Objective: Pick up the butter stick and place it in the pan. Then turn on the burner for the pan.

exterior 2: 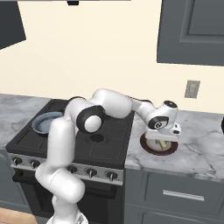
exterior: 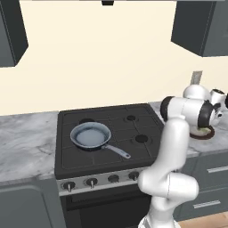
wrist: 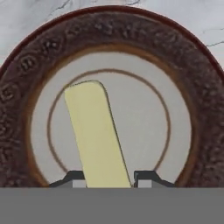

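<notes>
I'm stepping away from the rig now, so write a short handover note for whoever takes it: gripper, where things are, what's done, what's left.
Gripper: down over the brown plate on the counter right of the stove, a fingertip on each side of the butter stick; a firm grip cannot be confirmed.
Butter stick: lying on the plate, not lifted.
Pan: empty, on the stove's front left burner, handle pointing front right.
Done: reach to the butter.
Left: lift the butter, put it in the pan, turn on that burner with a front knob.
</notes>
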